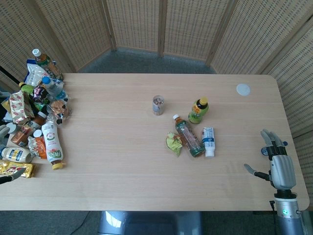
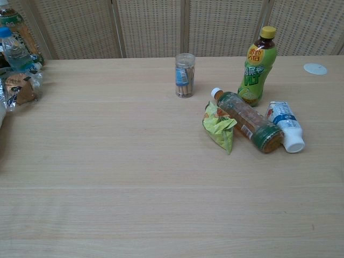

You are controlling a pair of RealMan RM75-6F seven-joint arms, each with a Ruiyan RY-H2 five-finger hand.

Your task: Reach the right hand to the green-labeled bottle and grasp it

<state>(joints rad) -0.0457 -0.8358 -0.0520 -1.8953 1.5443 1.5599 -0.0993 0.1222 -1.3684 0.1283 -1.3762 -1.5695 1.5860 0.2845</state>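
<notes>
The green-labeled bottle (image 1: 198, 110) (image 2: 257, 67) stands upright right of the table's middle, with a yellow cap and dark drink. My right hand (image 1: 279, 164) hovers over the table's near right corner, fingers spread and holding nothing, well to the right of the bottle and nearer the front. It does not show in the chest view. Only a sliver of my left hand (image 1: 4, 130) shows at the far left edge among the snacks, too little to read its fingers.
Just in front of the green-labeled bottle lie a tea bottle (image 1: 189, 136) (image 2: 248, 120), a small white bottle (image 1: 208, 141) (image 2: 286, 126) and a crumpled green packet (image 1: 173, 143) (image 2: 219, 126). A clear jar (image 1: 158, 105) (image 2: 185, 74) stands to the left. A white lid (image 1: 243, 89) lies far right. Snacks and bottles (image 1: 36, 122) crowd the left end.
</notes>
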